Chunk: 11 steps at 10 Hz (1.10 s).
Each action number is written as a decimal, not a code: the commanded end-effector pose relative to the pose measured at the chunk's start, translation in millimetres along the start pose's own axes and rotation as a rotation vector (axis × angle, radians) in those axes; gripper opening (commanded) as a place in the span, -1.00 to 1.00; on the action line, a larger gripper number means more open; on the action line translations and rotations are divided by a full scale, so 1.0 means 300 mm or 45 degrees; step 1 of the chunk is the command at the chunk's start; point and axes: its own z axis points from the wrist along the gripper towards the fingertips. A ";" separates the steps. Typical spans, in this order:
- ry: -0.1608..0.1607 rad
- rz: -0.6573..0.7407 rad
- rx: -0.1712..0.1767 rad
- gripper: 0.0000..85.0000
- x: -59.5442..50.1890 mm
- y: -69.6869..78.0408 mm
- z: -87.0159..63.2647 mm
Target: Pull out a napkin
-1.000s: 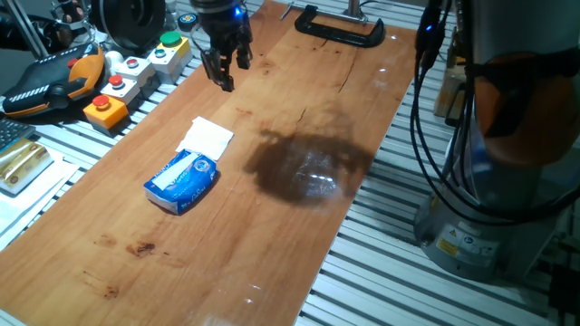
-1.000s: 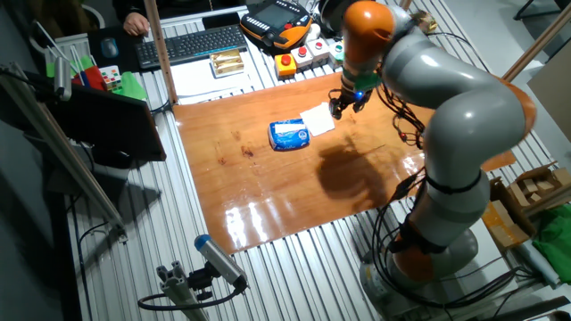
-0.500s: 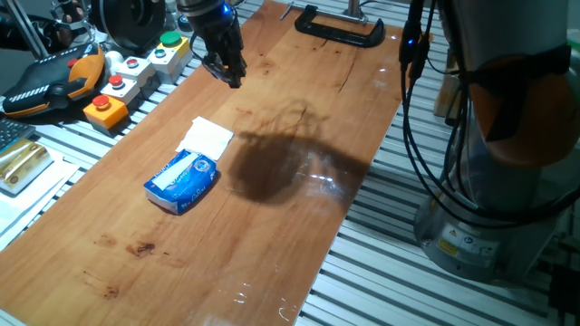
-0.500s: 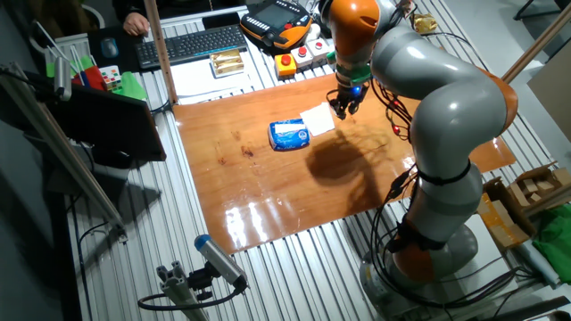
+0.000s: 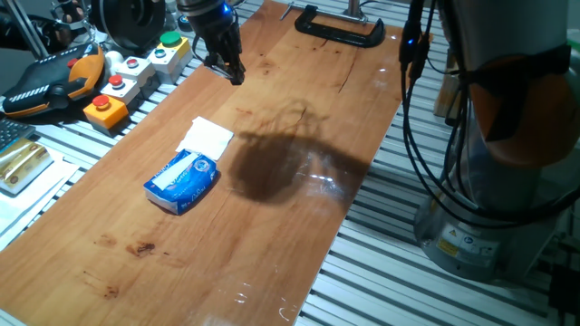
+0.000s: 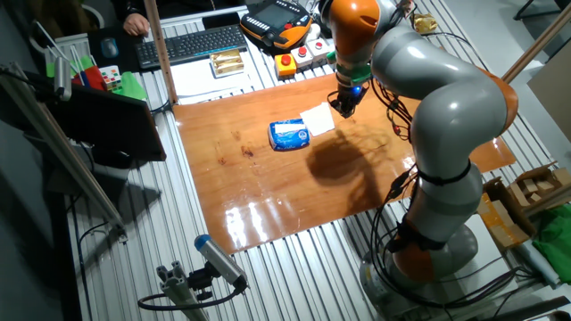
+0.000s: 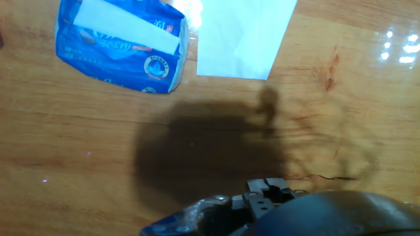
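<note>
A blue tissue pack lies on the wooden table, also seen in the other fixed view and the hand view. A white tissue strip shows in its top opening. A flat-folded white tissue square lies beside it, also in the hand view. No loose rumpled napkin is in view. My gripper hangs above the table beyond the white square, apart from both, empty, its fingers closed. In the hand view only the dark hand housing and the closed fingertips show.
A button box and an orange pendant sit off the table's left edge. A black clamp grips the far edge. The arm's base and cables stand at the right. A keyboard lies behind.
Over the last second the hand turned about its axis. In the last half second only the fingers moved, closing. Pack and white square stayed put.
</note>
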 end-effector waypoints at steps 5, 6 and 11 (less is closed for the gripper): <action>0.000 0.022 0.002 -0.98 0.000 0.000 0.000; -0.078 0.127 0.002 -0.98 0.000 0.000 0.000; -0.121 0.122 -0.019 -0.98 0.000 0.000 0.000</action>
